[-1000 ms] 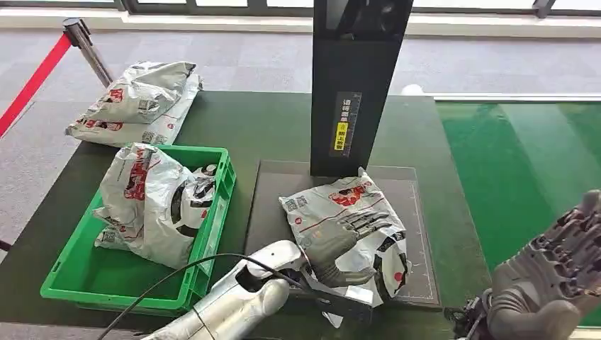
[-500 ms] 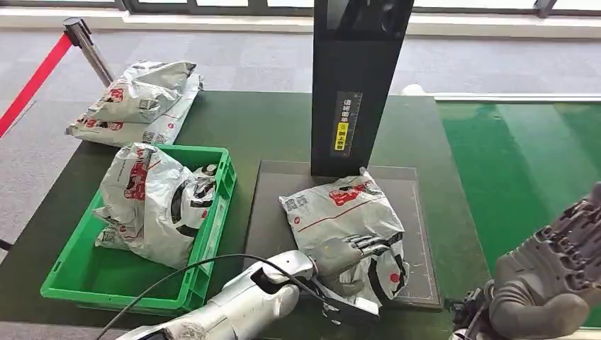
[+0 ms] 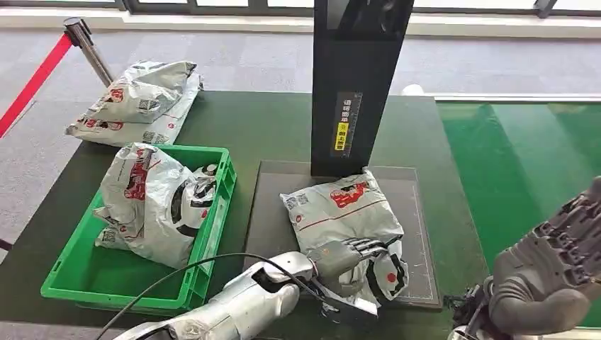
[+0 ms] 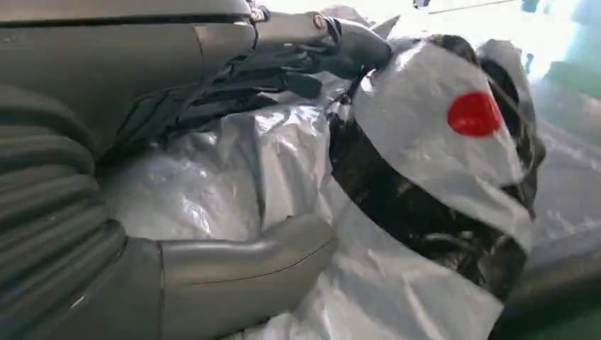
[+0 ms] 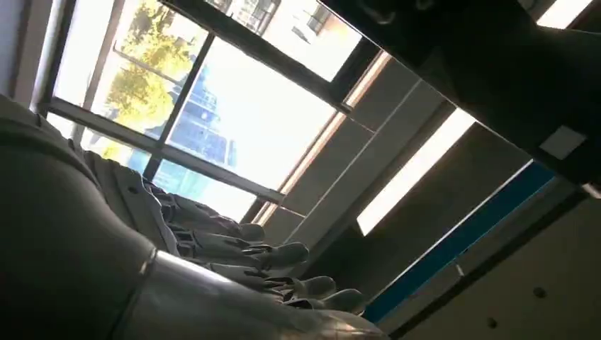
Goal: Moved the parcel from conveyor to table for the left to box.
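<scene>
Taking the black scanner column (image 3: 360, 85) as our landmark, we begin far to its left, where the green box (image 3: 215, 219) stands on the table (image 3: 262, 127) with parcels already lying in it. That box is where this parcel must end up, so the coming move runs leftward from the column.

Directly in front of the column's foot lies the parcel (image 3: 345, 216), a grey-white mailer resting on the dark mat (image 3: 273, 205). Its long axis runs from the column's base toward us, slightly slanted toward the column's right. Our left hand (image 3: 339, 256) sits at the near end of the parcel, the end farthest from the column. In the left wrist view the thumb (image 4: 248, 262) presses one face of the plastic while the dark fingers (image 4: 269, 64) lie over the other, so we judge the hand straddles the bag at that near end, though how firm the hold is, if there is one yet, we cannot tell.

To the right of the column, beside the green conveyor (image 3: 524, 170), our right hand (image 3: 553, 273) hangs in the air well apart from the parcel, its fingers spread and holding nothing. The left hand is plainly the nearer one, and it lies on the parcel's near end.
</scene>
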### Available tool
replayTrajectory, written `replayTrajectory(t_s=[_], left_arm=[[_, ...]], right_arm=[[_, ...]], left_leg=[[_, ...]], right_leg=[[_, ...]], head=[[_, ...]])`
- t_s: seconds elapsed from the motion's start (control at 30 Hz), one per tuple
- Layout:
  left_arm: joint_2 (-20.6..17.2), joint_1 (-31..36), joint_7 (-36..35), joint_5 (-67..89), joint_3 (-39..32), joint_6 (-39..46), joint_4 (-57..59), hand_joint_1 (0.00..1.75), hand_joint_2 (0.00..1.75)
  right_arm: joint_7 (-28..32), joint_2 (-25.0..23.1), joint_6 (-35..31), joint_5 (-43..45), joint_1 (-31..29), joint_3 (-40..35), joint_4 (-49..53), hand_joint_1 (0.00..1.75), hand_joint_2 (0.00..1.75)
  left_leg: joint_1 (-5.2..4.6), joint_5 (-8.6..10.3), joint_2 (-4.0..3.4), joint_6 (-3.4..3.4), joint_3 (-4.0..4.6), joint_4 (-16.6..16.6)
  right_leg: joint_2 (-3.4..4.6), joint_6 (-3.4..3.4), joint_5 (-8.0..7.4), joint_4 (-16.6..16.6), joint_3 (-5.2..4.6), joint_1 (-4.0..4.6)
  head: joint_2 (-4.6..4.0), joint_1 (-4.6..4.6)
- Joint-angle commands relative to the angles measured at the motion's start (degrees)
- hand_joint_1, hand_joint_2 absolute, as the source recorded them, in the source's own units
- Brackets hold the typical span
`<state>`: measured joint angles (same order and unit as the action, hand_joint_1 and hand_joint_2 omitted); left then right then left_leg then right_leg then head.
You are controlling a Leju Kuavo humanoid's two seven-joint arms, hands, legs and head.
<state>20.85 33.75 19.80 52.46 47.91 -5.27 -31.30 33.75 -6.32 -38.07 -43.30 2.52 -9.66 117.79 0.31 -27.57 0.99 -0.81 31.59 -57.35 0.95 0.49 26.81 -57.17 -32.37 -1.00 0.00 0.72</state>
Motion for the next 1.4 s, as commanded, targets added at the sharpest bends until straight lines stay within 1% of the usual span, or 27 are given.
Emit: replayTrajectory(t_s=[0.03, 0.07, 0.1, 0.13, 0.17, 0.27, 0.3, 0.37, 0.4, 0.43, 0.5, 0.53, 0.57, 0.6, 0.63, 0.67, 0.77, 0.8, 0.87, 0.9, 0.93, 1.03, 1.1, 1.23, 1.3, 1.4], left_arm=[[-1.1, 1.0, -2.3, 0.9, 5.0, -4.3, 12.2, 0.00, 1.75], [-1.7, 1.1, -1.9, 0.9, 4.9, -5.7, 12.3, 0.00, 1.75], [-2.3, 0.9, -0.2, 0.6, 4.6, -5.0, 11.6, 1.75, 1.75], [-2.8, 1.0, 0.8, 0.4, 4.2, -4.0, 11.1, 1.75, 1.75], [-3.3, 0.8, 2.4, -0.3, 3.1, -0.9, 9.6, 1.75, 1.75], [-5.1, 0.6, 4.1, 0.4, 1.3, 4.7, 4.8, 1.75, 1.75], [-6.3, 0.3, 1.5, 5.4, 4.5, 7.1, 3.0, 1.75, 1.75], [-6.4, -1.1, 1.0, 7.0, 4.3, 6.7, 2.4, 1.75, 1.75], [-6.3, -1.4, 1.0, 7.3, 4.2, 6.8, 2.6, 1.75, 1.75], [-6.3, -1.6, 1.0, 7.5, 4.3, 7.1, 2.8, 1.75, 1.75], [-6.0, -1.7, 0.7, 8.4, 4.3, 8.1, 3.5, 1.75, 1.75], [-5.8, -1.7, 0.6, 8.8, 3.8, 9.0, 3.7, 1.75, 1.75], [-5.8, -1.9, -0.3, 10.1, 3.0, 11.8, 3.4, 1.75, 1.75], [-5.9, -2.2, -0.3, 10.5, 2.2, 14.2, 2.6, 1.75, 1.75], [-5.8, -2.3, -0.3, 10.5, 1.9, 14.3, 2.4, 1.75, 1.75], [-6.1, -2.7, -0.3, 10.8, 1.0, 15.5, 0.9, 1.75, 1.75], [-6.8, -4.7, 0.2, 13.0, -2.0, 19.1, -3.9, 1.75, 1.75], [-7.0, -5.4, 0.2, 13.8, -3.0, 21.5, -5.7, 1.75, 1.75], [-7.3, -6.1, 0.0, 14.2, -3.8, 22.3, -7.8, 1.75, 1.75], [-7.4, -6.7, -0.1, 14.9, -4.6, 23.3, -9.2, 1.75, 1.75], [-7.5, -8.3, 0.7, 14.6, -7.3, 32.2, -12.7, 1.75, 1.75], [-8.7, -11.3, 0.6, 14.3, -11.1, 34.2, -23.2, 1.75, 1.75], [-9.1, -11.9, 0.3, 14.3, -11.6, 33.8, -25.6, 1.75, 1.75], [-9.3, -12.1, 0.4, 14.3, -11.6, 33.8, -25.6, 1.75, 1.75], [-9.1, -12.8, 1.1, 14.0, -12.9, 36.0, -26.9, 1.75, 1.75], [-10.9, -15.4, 1.2, 12.5, -15.3, 36.7, -36.0, 1.75, 1.75]], right_arm=[[-0.3, -0.5, 0.5, 1.1, -6.5, -2.1, -7.8, 0.00, 0.00], [-0.3, -0.5, 0.4, 1.3, -7.2, -2.2, -9.0, 0.00, 0.00], [-0.2, -0.5, 0.3, 1.4, -7.8, -2.2, -9.7, 0.00, 0.00], [-0.1, -0.4, 0.1, 1.6, -8.0, -2.2, -10.1, 0.00, 0.00], [-0.1, -0.3, -0.2, 1.6, -7.9, -2.0, -10.1, 0.00, 0.00], [0.5, 0.5, -1.3, 2.3, -5.6, -1.6, -8.4, 0.00, 0.00], [0.8, 0.7, -0.6, 1.9, -5.3, -1.7, -8.4, 0.00, 0.00], [1.0, 0.3, -0.5, 1.8, -5.6, -1.6, -9.0, 0.00, 0.00], [1.1, 0.2, -0.5, 1.8, -5.7, -1.6, -9.1, 0.00, 0.00], [1.1, 0.1, -0.5, 1.7, -5.8, -1.7, -9.2, 0.00, 0.00], [1.1, 0.0, -0.3, 1.5, -5.9, -1.9, -9.4, 0.00, 0.00], [1.0, -0.1, -0.4, 1.2, -6.0, -1.9, -9.4, 0.00, 0.00], [0.9, -0.2, -0.5, 0.9, -5.7, -1.8, -8.9, 0.00, 0.00], [0.9, -0.2, -0.6, 0.8, -5.4, -1.8, -8.4, 0.00, 0.00], [0.9, -0.2, -0.4, 0.8, -5.3, -1.8, -8.2, 0.00, 0.00], [0.8, -0.2, -0.2, 0.8, -5.0, -1.8, -7.7, 0.00, 0.00], [0.5, -0.7, 0.4, 0.2, -4.7, -1.6, -6.9, 0.00, 0.00], [0.5, -0.8, 0.6, 0.1, -4.5, -1.6, -6.5, 0.00, 0.00], [0.4, -0.9, 0.8, -0.1, -4.2, -1.5, -5.8, 0.00, 0.00], [0.4, -1.0, 0.9, -0.2, -4.0, -1.4, -5.5, 0.00, 0.00], [0.5, -1.3, 0.8, -0.2, -3.5, -1.1, -4.7, 0.00, 0.00], [0.5, -1.4, 1.2, -0.5, -2.5, -0.8, -3.2, 0.00, 0.00], [0.6, -1.4, 1.1, -0.5, -2.1, -0.8, -2.9, 0.00, 0.00], [0.6, -1.4, 1.0, -0.5, -2.1, -0.7, -3.0, 0.00, 0.00], [0.9, -1.3, 0.6, -0.5, -2.1, -0.6, -3.1, 0.00, 0.00], [1.0, -0.9, 0.2, -0.4, -1.4, -0.5, -2.7, 0.00, 0.00]], left_leg=[[0.03, 0.10, -0.39, 0.00, -0.17, 0.2], [0.01, 0.04, -0.36, 0.00, -0.21, 0.1], [0.02, 0.08, -0.41, 0.00, -0.20, 0.2], [0.05, 0.10, -0.43, 0.01, -0.20, 0.2], [0.01, 0.08, -0.39, 0.00, -0.28, 0.2], [0.05, 0.10, -0.37, 0.02, -0.08, 0.2], [0.02, 0.04, -0.20, 0.03, -0.02, 0.2], [0.05, 0.12, -0.28, 0.02, 0.09, 0.2], [0.05, 0.16, -0.38, 0.01, -0.03, 0.3], [0.02, 0.03, -0.25, 0.02, -0.38, 0.2], [0.04, 0.06, -0.31, -0.01, -0.51, 0.2], [0.03, 0.11, -0.35, -0.01, -0.47, 0.3], [0.02, 0.06, -0.24, -0.01, -0.50, 0.2], [0.02, 0.09, -0.29, -0.01, -0.46, 0.2], [0.03, 0.11, -0.32, -0.01, -0.43, 0.2], [0.01, 0.05, -0.21, -0.01, -0.44, 0.2], [0.05, 0.10, -0.28, -0.02, -0.36, 0.2], [0.00, 0.04, -0.17, -0.01, -0.42, 0.1], [-0.01, 0.10, -0.28, -0.01, -0.37, 0.2], [0.02, 0.06, -0.19, -0.01, -0.36, 0.1], [0.02, 0.08, -0.19, -0.01, -0.31, 0.1], [0.02, 0.03, -0.15, -0.01, -0.26, 0.0], [0.03, 0.03, -0.17, -0.01, -0.11, 0.0], [0.03, 0.01, -0.08, 0.00, -0.16, 0.0], [0.03, 0.03, -0.09, 0.00, -0.12, 0.1], [0.03, 0.04, -0.16, 0.01, -0.08, 0.1]], right_leg=[[0.21, -0.07, -0.20, 0.2, 0.10, 0.06], [0.24, -0.04, -0.15, 0.2, 0.14, 0.03], [0.27, -0.06, -0.20, 0.2, 0.13, 0.04], [0.27, -0.06, -0.24, 0.2, 0.17, 0.08], [0.26, -0.05, -0.18, 0.2, 0.28, 0.03], [0.21, -0.07, -0.22, 0.2, 0.44, 0.07], [0.10, -0.02, -0.06, 0.2, 0.53, 0.03], [0.11, -0.06, -0.17, 0.2, 0.40, 0.07], [0.17, -0.09, -0.22, 0.3, 0.36, 0.08], [0.13, -0.04, -0.07, 0.2, 0.46, 0.07], [0.15, -0.07, -0.13, 0.2, 0.48, 0.12], [0.14, -0.09, -0.17, 0.3, 0.43, 0.12], [0.10, -0.06, -0.10, 0.2, 0.48, 0.11], [0.13, -0.07, -0.14, 0.2, 0.43, 0.12], [0.14, -0.08, -0.17, 0.2, 0.41, 0.14], [0.07, -0.06, -0.08, 0.1, 0.44, 0.11], [0.08, -0.08, -0.15, 0.2, 0.35, 0.15], [0.04, -0.05, -0.05, 0.1, 0.42, 0.10], [0.08, -0.08, -0.13, 0.1, 0.33, 0.10], [0.03, -0.06, -0.08, 0.1, 0.36, 0.12], [0.00, -0.07, -0.09, 0.1, 0.31, 0.12], [0.01, -0.06, -0.04, 0.0, 0.26, 0.10], [-0.01, -0.08, -0.05, 0.0, 0.08, 0.10], [0.00, -0.04, 0.00, 0.0, 0.16, 0.07], [-0.02, -0.05, -0.02, 0.0, 0.11, 0.05], [0.02, -0.07, -0.05, 0.0, 0.05, 0.06]], head=[[0.00, 0.00], [0.00, -0.02], [0.00, 0.00], [0.00, -0.02], [0.00, -0.02], [0.00, -0.02], [0.00, -0.02], [0.00, -0.02], [0.00, -0.02], [0.00, -0.02], [0.00, -0.02], [0.00, -0.02], [0.00, -0.02], [0.00, -0.02], [0.00, -0.02], [0.00, 0.00], [0.00, -0.02], [0.00, -0.02], [0.00, -0.02], [0.00, -0.02], [0.00, -0.02], [0.00, -0.02], [0.00, -0.02], [0.00, 0.00], [0.00, -0.02], [0.00, -0.02]])
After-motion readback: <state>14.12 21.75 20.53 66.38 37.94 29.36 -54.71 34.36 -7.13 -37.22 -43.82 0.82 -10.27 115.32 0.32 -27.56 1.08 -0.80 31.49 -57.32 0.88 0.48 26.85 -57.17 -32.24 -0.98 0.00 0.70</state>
